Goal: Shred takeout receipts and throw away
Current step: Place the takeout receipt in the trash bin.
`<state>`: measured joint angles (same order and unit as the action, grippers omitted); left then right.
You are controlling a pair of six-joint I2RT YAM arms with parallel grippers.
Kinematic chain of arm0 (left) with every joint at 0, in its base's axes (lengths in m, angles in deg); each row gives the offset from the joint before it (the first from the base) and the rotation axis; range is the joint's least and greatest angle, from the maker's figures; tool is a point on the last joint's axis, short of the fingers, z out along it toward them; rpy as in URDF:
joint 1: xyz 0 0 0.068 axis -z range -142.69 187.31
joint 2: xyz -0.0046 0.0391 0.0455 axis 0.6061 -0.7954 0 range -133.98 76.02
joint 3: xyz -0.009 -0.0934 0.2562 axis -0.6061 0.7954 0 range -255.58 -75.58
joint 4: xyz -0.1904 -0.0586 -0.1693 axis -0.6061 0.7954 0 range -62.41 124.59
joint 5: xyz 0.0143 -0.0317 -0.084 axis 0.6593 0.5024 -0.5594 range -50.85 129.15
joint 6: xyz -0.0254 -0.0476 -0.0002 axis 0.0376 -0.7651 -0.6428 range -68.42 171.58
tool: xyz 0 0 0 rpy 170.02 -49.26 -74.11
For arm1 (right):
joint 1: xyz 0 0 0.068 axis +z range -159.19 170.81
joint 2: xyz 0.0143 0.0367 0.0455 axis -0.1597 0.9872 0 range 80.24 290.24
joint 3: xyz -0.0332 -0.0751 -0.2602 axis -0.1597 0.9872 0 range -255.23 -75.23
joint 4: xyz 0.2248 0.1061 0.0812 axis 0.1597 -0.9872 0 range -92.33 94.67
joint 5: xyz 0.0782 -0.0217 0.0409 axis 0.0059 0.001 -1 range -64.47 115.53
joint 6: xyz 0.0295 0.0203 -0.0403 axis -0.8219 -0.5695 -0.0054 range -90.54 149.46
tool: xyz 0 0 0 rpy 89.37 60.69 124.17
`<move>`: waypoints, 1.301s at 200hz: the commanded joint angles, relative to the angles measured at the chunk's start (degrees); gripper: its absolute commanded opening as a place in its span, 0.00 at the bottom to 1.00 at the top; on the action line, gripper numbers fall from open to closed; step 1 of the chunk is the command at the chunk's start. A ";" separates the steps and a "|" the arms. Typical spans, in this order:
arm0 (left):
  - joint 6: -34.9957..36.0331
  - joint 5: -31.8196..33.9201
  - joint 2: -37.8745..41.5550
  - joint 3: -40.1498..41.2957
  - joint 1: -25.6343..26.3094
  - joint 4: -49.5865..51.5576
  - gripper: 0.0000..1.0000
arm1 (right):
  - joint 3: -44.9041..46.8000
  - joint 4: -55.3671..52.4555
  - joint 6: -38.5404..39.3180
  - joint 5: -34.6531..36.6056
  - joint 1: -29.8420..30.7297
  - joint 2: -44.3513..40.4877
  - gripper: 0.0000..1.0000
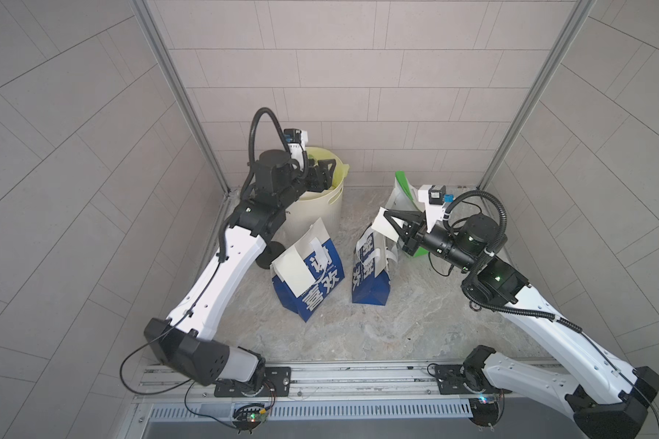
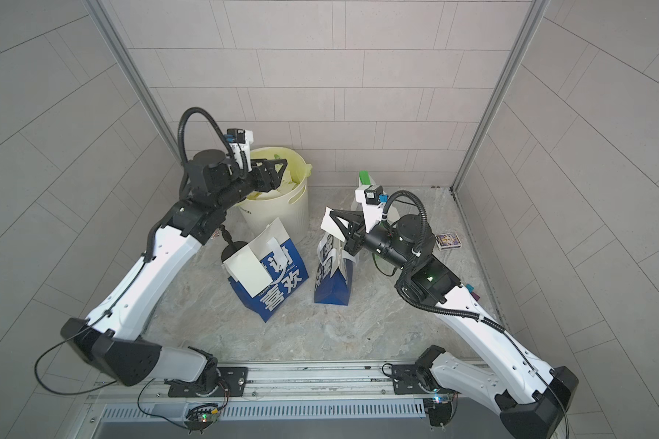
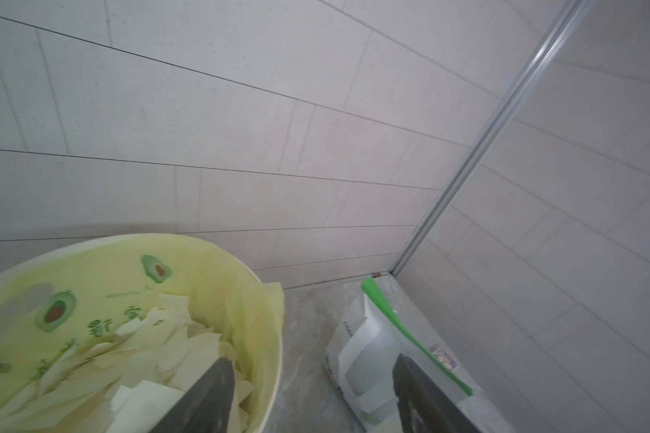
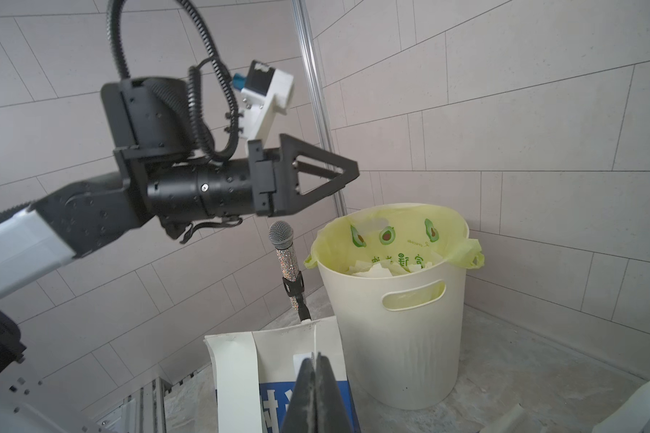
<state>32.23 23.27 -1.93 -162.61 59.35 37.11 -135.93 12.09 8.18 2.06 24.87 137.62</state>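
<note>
Two grippers at the disposal stage. Left gripper (image 3: 312, 361): fingers (image 3: 214, 390) spread wide with nothing between them, poised over the mouth of the cream waste bin (image 1: 322, 218) at far left. Its yellow-green liner (image 3: 102, 270) is heaped with torn receipt scraps (image 3: 154, 352). Right gripper (image 4: 316, 360): jaws pressed together on a torn piece of white receipt (image 1: 382, 228), held above the upright blue bag (image 1: 371, 289) right of centre. An untorn-looking receipt slip (image 1: 292, 271) lies across the leaning blue bag (image 1: 322, 292) just near of the bin. A green-and-white bag (image 1: 402, 184) stands behind the right wrist. Step in hand, as judged: passing the held piece to the left gripper. To do it well, the left arm should first clear the bin's mouth. The right should stay above the bag tops and let go only once the left has gripped the piece, since thin paper drifts.
</note>
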 commanded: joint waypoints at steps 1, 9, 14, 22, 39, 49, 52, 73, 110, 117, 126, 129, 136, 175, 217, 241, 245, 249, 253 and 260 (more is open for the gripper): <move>-7.64 -14.00 6.61 8.98 0.37 -12.36 0.71 | -0.16 6.68 -4.33 0.33 -0.40 0.33 0.00; -9.10 -17.42 9.01 11.84 0.67 -15.05 0.71 | -0.44 7.83 -5.55 -0.22 -0.44 0.98 0.00; -9.91 -19.54 10.21 13.39 0.80 -16.58 0.72 | -0.77 8.59 -6.31 -0.71 -0.45 1.48 0.00; -11.13 -22.14 11.58 15.55 1.24 -18.21 0.74 | -1.21 9.99 -7.66 -1.87 -0.42 2.53 0.00; -12.97 -27.45 12.77 17.99 2.39 -18.73 0.76 | -2.29 13.77 -10.95 -4.70 -0.43 4.89 0.00; -13.95 -30.01 12.87 18.92 3.36 -19.49 0.79 | -2.94 15.68 -12.67 -6.04 -0.34 6.19 0.00; -14.30 -30.65 12.88 19.11 3.61 -19.80 0.79 | -3.17 16.21 -13.44 -6.22 -0.39 6.54 0.00; -15.98 -33.34 12.44 19.76 5.19 -21.90 0.81 | -3.99 19.97 -16.33 -7.16 -0.39 8.49 0.00; -18.24 -35.89 10.76 19.97 5.57 -24.64 0.67 | -4.72 24.98 -20.61 -8.50 -0.40 11.11 0.00; -18.26 -36.27 10.53 19.92 5.59 -24.64 0.60 | -4.72 25.34 -21.02 -8.53 -0.36 11.33 0.00; -18.22 -36.38 10.44 19.96 5.60 -24.64 0.49 | -4.82 25.59 -21.28 -8.49 -0.40 11.55 0.00; -18.18 -36.41 10.36 20.01 5.59 -24.64 0.46 | -4.90 25.54 -21.31 -8.60 -0.40 11.68 0.00; -18.02 -36.30 10.41 20.05 5.64 -24.70 0.37 | -5.05 25.49 -21.26 -8.72 -0.40 11.93 0.00; -16.78 -32.88 11.62 20.29 5.64 -24.43 0.00 | -5.31 24.71 -20.72 -9.44 -0.29 12.32 0.00; -9.88 -12.24 12.06 15.15 5.56 -9.88 0.00 | -4.11 15.78 -12.96 -0.85 -0.28 8.55 0.61; -8.05 6.38 7.98 7.64 5.38 -0.28 0.00 | -2.50 7.37 -4.78 5.50 -0.24 6.05 0.65; -7.86 9.05 6.97 6.31 5.22 1.41 0.00 | -2.20 6.16 -4.08 6.24 -0.23 5.79 0.65; -7.62 11.31 5.79 4.80 5.06 3.14 0.00 | -2.06 5.06 -3.33 6.97 -0.25 5.50 0.65; -7.38 13.30 4.60 3.28 4.87 4.93 0.00 | -1.92 4.06 -2.90 7.56 -0.25 5.26 0.65; -6.80 15.62 2.33 0.46 4.36 7.88 0.00 | -1.66 2.84 -2.27 7.90 -0.24 4.75 0.64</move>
<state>21.85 20.19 5.63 -154.80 64.95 33.28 -138.75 23.02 -1.13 3.92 24.54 144.79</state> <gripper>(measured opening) 0.039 0.647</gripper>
